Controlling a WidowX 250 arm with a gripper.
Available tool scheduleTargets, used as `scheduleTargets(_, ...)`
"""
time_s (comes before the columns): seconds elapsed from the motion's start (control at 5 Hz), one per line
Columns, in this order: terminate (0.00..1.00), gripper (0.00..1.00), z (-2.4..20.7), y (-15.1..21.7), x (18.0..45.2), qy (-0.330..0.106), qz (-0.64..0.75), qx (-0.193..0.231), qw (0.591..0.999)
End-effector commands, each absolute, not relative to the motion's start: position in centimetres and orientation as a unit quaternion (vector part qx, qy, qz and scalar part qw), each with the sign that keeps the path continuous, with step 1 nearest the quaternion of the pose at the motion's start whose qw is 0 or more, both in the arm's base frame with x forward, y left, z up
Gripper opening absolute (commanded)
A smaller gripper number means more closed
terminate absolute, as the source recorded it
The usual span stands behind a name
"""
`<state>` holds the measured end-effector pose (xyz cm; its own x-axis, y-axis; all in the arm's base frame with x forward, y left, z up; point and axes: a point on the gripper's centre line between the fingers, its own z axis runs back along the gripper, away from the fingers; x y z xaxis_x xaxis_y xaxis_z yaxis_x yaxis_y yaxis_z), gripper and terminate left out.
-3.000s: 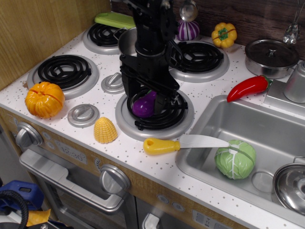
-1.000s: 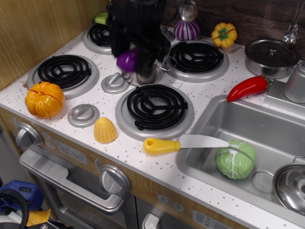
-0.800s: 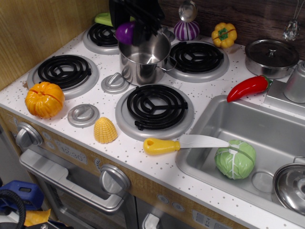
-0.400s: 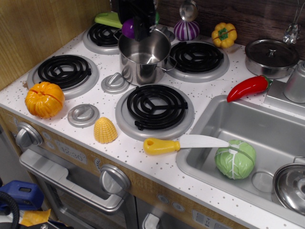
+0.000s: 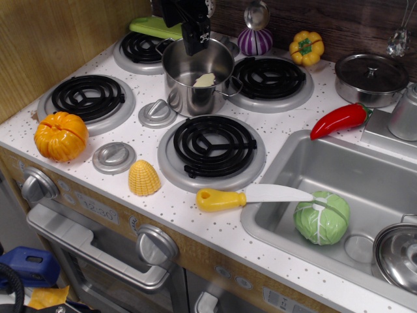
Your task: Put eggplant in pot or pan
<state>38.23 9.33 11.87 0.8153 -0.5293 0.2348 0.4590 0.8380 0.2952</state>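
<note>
Near front edge of the counter (image 5: 91,166): corn (image 5: 144,178), yellow-handled knife (image 5: 251,195), orange pumpkin (image 5: 60,135) toward the left edge. Mid-counter: the pot (image 5: 197,85), upright between the burners, eggplant visible inside, its pale cut face showing. Far edge: arm comes down from the top, end effector (image 5: 194,29) hanging just above the pot's far rim. Fingers dark and open, grip empty.
</note>
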Motion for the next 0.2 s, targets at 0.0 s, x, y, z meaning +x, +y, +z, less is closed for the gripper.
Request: scheduleTargets(0.0,1.00,1.00,12.94,9.95,38.24,-0.169,-0.254,0.121,0.945)
